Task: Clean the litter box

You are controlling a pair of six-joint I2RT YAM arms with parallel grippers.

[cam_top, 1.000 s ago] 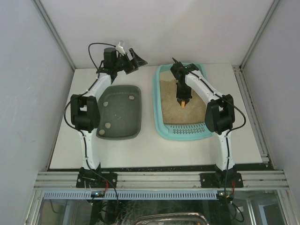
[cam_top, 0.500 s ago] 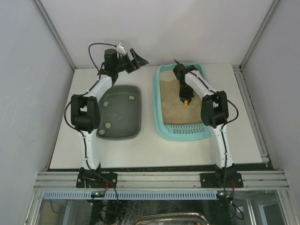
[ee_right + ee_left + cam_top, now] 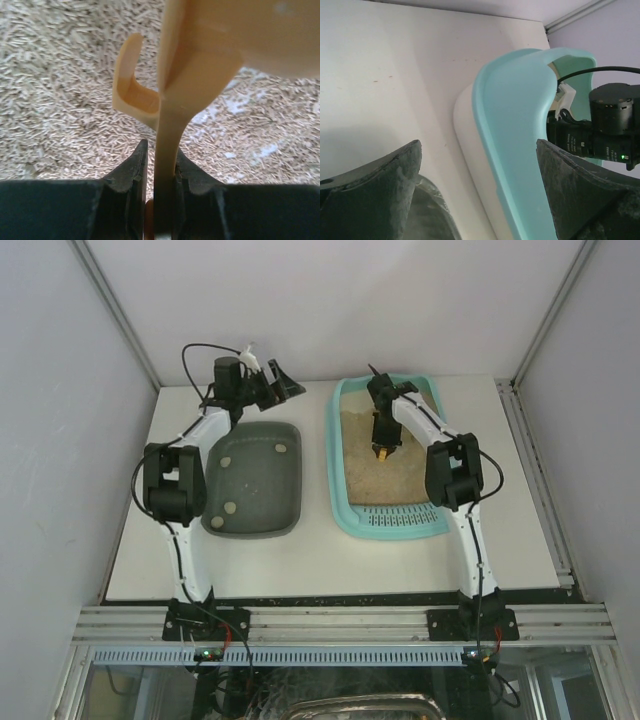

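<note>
A white table (image 3: 300,560) carries the light-turquoise litter box (image 3: 395,521) on its right half, slotted rim nearest the arm bases. A dark grey-green tray (image 3: 255,490) lies apart on its left. The right gripper (image 3: 160,150) hangs over the beige litter (image 3: 60,75), fingers clamped on a pale orange scoop (image 3: 195,65). The left gripper (image 3: 277,381) hovers beyond the tray's far edge, fingers wide apart.

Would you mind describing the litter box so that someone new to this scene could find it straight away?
On the white table, two trays of different size lie side by side. The litter box is the right-hand one. Unlike the dark grey-green tray beside it, it is light turquoise, filled with beige litter, with a slotted rim at its near end.
</note>
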